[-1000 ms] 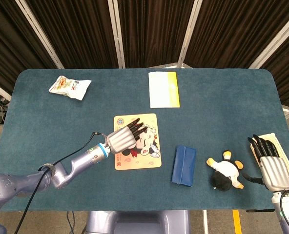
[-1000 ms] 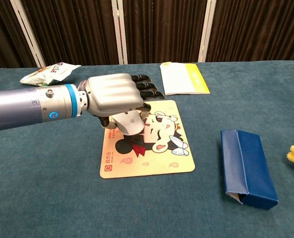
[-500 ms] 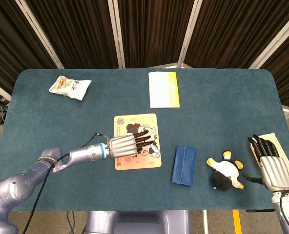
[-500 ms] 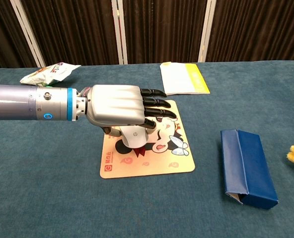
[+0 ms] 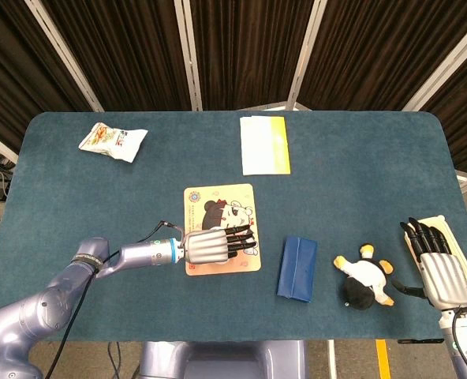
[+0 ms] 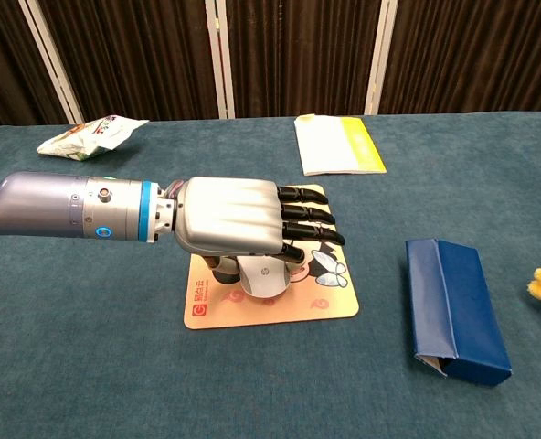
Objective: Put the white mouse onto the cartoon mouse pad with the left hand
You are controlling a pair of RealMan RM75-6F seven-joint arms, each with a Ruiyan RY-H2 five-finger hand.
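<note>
The white mouse (image 6: 269,277) is sitting under the left hand (image 6: 229,227), low over the near part of the cartoon mouse pad (image 6: 252,311), the hand's fingers (image 6: 309,212) stretching flat over it. Whether they are clamping it, I cannot tell. The right hand (image 5: 437,267) is resting far off, fingers straight, holding nothing.

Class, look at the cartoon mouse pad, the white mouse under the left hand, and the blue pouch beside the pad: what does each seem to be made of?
cartoon mouse pad: thin flat sheet with a printed picture, probably fabric-topped foam or rubber.
white mouse: smooth, pale shell with a soft sheen and a small logo, likely hard plastic; the left hand covers most of it.
blue pouch: matte folded panels with creased edges, perhaps fabric or faux leather; unclear.
</note>
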